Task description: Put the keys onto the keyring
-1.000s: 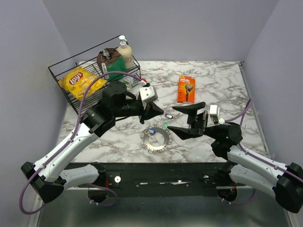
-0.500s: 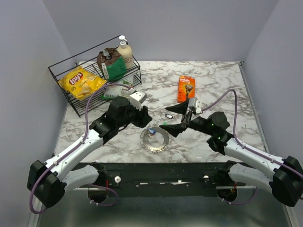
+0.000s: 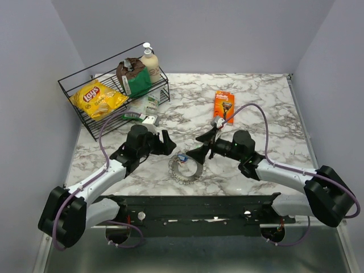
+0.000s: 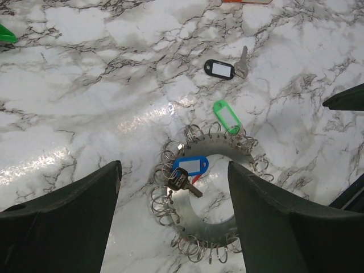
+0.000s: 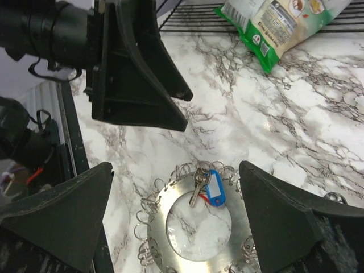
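The counter is glossy white marble veined in grey, closed in by plain lilac-grey walls. The keyring lies flat on it. The left fingers are spread apart just left of the keyring, and the right fingers are spread apart just right of it. The blue key rests on the keyring's inner edge. The green key touches its outer rim. I cannot tell whether either is threaded. A black-tagged key lies beyond the keyring, apart from it. A wire basket stands well behind and left of the keyring, and a razor pack lies behind and right of it.
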{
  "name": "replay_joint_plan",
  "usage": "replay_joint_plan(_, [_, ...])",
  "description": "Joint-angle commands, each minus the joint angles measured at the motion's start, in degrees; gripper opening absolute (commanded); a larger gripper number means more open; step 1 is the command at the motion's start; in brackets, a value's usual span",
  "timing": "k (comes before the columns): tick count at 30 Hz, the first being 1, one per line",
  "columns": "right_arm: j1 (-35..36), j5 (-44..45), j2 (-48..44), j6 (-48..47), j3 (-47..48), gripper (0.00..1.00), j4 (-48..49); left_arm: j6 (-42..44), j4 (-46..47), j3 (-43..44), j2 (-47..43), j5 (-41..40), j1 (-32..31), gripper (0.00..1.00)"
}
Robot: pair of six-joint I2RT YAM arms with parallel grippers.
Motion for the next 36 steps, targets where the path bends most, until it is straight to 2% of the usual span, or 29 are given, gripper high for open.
replay_joint_plan(1, [0.4, 8.54, -1.93, 5.01, -1.77, 1.0, 3.91, -1.03, 4.18, -0.18, 0.21, 0.22, 0.61, 0.85])
replay_joint_plan(3, [0.4, 11.88, -5.17, 4.57, -3.0, 1.0, 2.6, -0.76, 5.33, -0.79, -0.49, -0.21, 0.7, 0.85])
replay_joint_plan(5, [0.4, 17.6, -8.42, 5.27, -2.13, 1.0, -4.33, -1.64, 5.16, -0.53, -0.84, -0.57, 0.7, 0.85])
replay_joint_plan(7, [0.4, 19.89, -9.49, 5.0, 0.86, 1.0, -12.91, -2.78, 5.16, -0.35, -1.46, -0.65, 0.7, 0.85])
replay_joint_plan(10, [0.32, 20.25, -10.11, 5.97, 2.63, 1.0, -19.37, -5.94, 8.13, -3.59, -3.91, 0.13, 0.7, 0.85])
replay_joint_plan(13, [0.4, 18.77, -9.41, 7.2, 0.0, 1.0, -16.86, -7.35, 13.5, -8.52, -6.46, -1.69, 0.7, 0.89])
replay_joint_plan(18, [0.49, 16.73, -5.28, 7.47, 0.69, 1.0, -17.27, -6.48, 11.05, -8.89, -5.07, -8.47, 0.7, 0.91])
replay_joint_plan(25, [0.49, 13.93, 2.01, 4.48, 4.82, 1.0, -20.17, -4.63, 6.65, -4.66, 1.17, -7.96, 0.96, 0.91])
replay_joint_plan(28, [0.4, 13.22, 3.6, 3.69, 5.87, 1.0, -21.57, -5.95, 8.93, -5.89, 1.18, -7.16, 1.22, 0.91])
replay_joint_plan(36, [3.2, 13.48, 5.71, 1.58, 8.51, 0.97, -27.02, -6.3, 6.92, -5.89, 0.91, -7.86, 1.66, 0.91])
